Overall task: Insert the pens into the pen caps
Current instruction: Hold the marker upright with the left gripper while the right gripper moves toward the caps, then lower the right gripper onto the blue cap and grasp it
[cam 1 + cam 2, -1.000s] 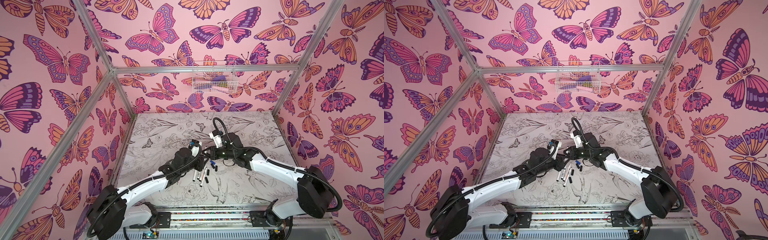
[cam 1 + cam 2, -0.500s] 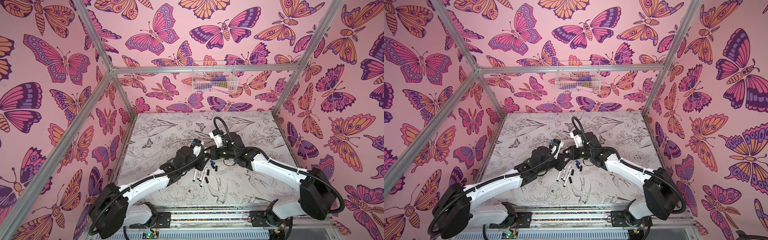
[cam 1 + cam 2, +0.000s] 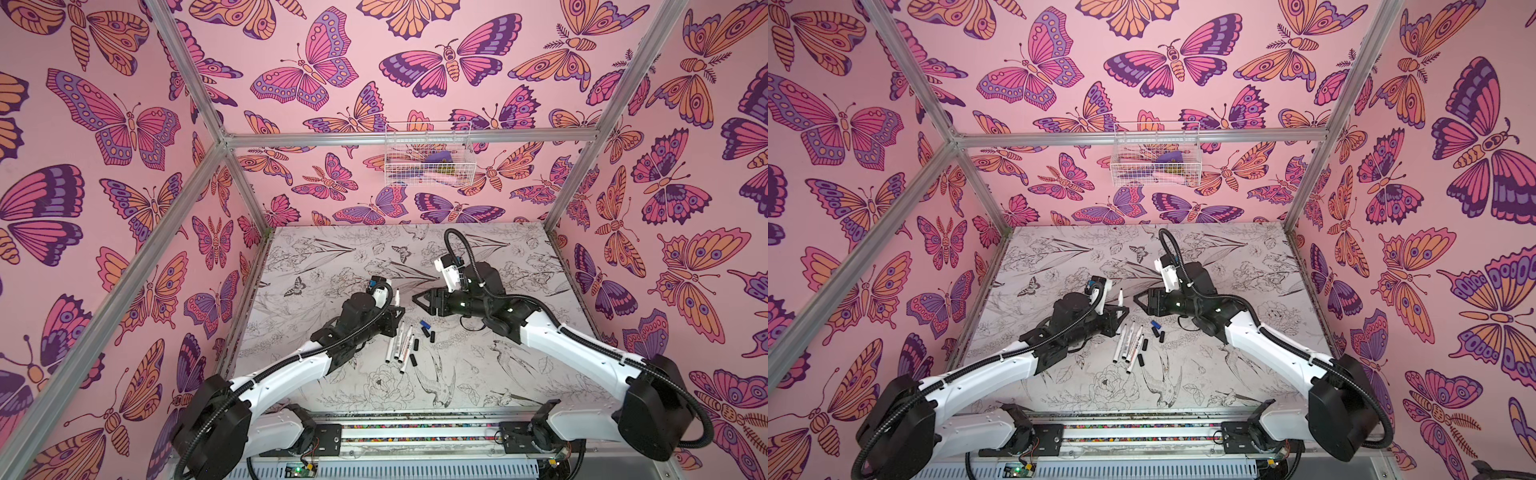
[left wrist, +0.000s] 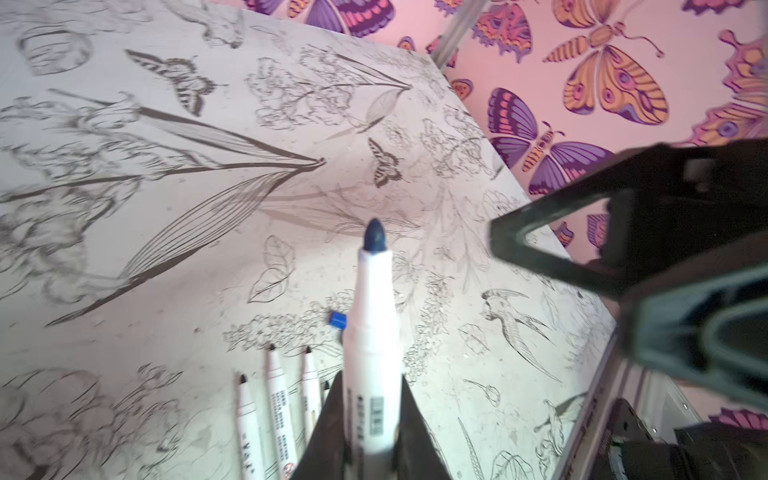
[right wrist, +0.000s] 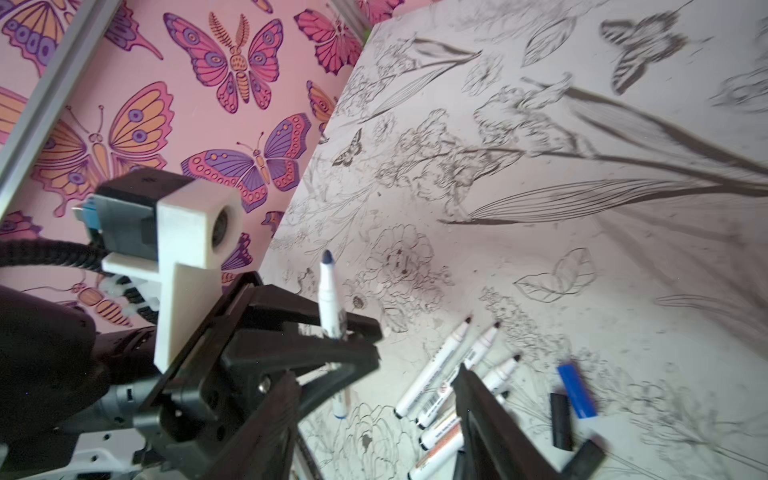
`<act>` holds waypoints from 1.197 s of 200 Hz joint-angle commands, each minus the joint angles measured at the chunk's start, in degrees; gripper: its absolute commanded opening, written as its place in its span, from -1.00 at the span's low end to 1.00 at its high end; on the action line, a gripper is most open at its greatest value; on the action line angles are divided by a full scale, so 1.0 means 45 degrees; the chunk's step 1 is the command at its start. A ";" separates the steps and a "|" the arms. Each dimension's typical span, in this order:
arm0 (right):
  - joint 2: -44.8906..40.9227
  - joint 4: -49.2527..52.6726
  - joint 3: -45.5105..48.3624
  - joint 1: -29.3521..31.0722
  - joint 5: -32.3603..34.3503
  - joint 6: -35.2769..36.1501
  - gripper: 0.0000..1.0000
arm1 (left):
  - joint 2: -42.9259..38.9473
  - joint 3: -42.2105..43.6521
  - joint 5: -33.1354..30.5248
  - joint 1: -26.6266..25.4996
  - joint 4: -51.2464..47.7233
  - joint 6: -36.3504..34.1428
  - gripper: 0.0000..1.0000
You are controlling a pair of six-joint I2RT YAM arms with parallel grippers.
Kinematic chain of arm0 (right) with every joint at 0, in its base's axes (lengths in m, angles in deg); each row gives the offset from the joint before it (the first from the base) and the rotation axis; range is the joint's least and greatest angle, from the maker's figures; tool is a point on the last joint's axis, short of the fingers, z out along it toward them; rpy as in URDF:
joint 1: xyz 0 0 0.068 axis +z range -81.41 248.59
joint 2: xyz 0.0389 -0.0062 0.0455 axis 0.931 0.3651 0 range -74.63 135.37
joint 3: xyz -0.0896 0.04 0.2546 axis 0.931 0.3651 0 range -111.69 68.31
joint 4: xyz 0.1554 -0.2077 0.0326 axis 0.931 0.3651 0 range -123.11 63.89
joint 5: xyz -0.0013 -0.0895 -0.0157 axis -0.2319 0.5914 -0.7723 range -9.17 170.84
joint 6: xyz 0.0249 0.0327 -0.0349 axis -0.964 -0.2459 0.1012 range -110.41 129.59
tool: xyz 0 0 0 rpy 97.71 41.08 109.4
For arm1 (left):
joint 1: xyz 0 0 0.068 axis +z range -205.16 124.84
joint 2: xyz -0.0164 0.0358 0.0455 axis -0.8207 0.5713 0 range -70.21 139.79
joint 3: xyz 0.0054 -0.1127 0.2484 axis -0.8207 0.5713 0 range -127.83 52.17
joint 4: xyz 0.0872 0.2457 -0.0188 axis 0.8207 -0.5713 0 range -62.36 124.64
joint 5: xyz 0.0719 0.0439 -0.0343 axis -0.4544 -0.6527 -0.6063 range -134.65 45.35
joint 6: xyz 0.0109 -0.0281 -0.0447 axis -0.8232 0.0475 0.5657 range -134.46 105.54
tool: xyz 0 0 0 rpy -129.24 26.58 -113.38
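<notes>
One pen [image 4: 371, 332] stood upright in the left gripper [image 3: 398, 309]; the right gripper [image 3: 419, 300] hung open and empty.
The left gripper was clamped on the white barrel, blue tip up, above the desk [image 3: 332, 253]. In both top views the right gripper faced it from 3 o'clock, just beside. Four more pens [image 3: 398, 344] lay side by side on the desk at 6 o'clock of the held one, with the blue cap [image 3: 424, 323] and black caps [image 3: 416, 345] at their 3 o'clock.
</notes>
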 commanded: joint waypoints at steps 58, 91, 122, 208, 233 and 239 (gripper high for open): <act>0.4558 0.7271 -0.3408 0.0026 0.3605 0.3305 0.09 | -0.1026 0.0972 -0.1756 0.0157 -0.0629 0.1598 -1.00; 0.5882 0.7650 -0.4264 0.0140 0.3674 0.3828 0.05 | -0.0838 0.0846 -0.1317 0.0080 -0.0585 0.1320 -1.00; 0.6858 0.7891 -0.4983 0.0381 0.3662 0.4200 0.02 | -0.0469 0.0757 -0.1147 0.0014 -0.0566 0.1542 -1.00; 0.8717 0.8184 -0.6332 0.0725 0.3798 0.4549 -0.10 | -0.0600 0.0887 -0.1596 -0.0219 -0.0565 0.1640 -1.00; 0.9213 0.8391 -0.6737 0.0803 0.3989 0.4701 -0.15 | -0.0698 0.0898 -0.1675 -0.0214 -0.0641 0.1652 -1.00; 0.9298 0.8416 -0.6767 0.0839 0.4070 0.4750 -0.17 | -0.0723 0.0908 -0.1692 -0.0214 -0.0649 0.1628 -1.00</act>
